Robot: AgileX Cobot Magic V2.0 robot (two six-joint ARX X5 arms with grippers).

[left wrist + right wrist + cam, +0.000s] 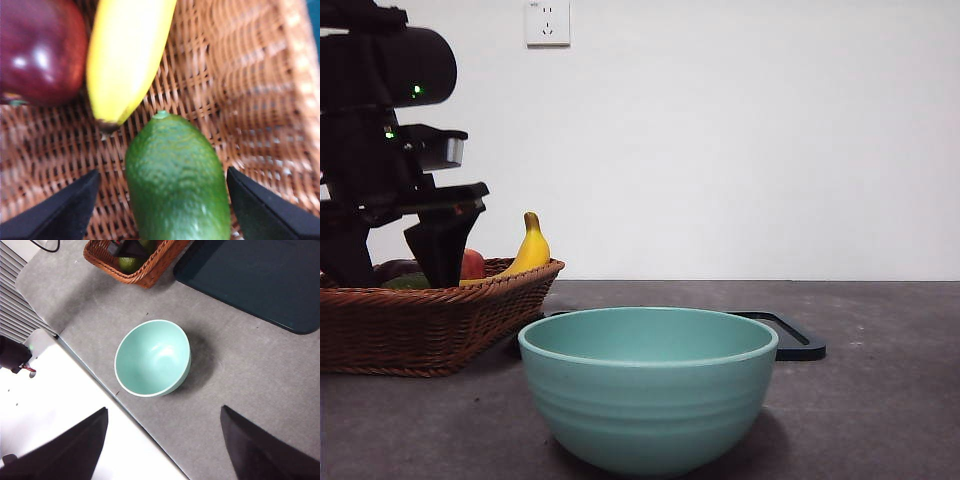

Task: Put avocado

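The avocado (pixel 177 185), dark green with bumpy skin, lies in the wicker basket (pixel 250 75). My left gripper (pixel 162 172) is open, with one jaw on each side of the avocado and a gap on both sides. In the front view the left gripper (pixel 395 268) reaches down into the basket (pixel 430 320) at the left, and only a sliver of the avocado (pixel 408 283) shows above the rim. My right gripper (pixel 164 409) is open and empty, raised off to the side of the teal bowl (pixel 152 357). The avocado (pixel 131 262) also shows in the right wrist view.
A banana (pixel 127 55) and a dark purple-maroon fruit (pixel 40 50) lie next to the avocado; a red apple (pixel 472 264) is also in the basket. The teal bowl (pixel 648 385) stands in front. A dark tray (pixel 790 335) lies behind it.
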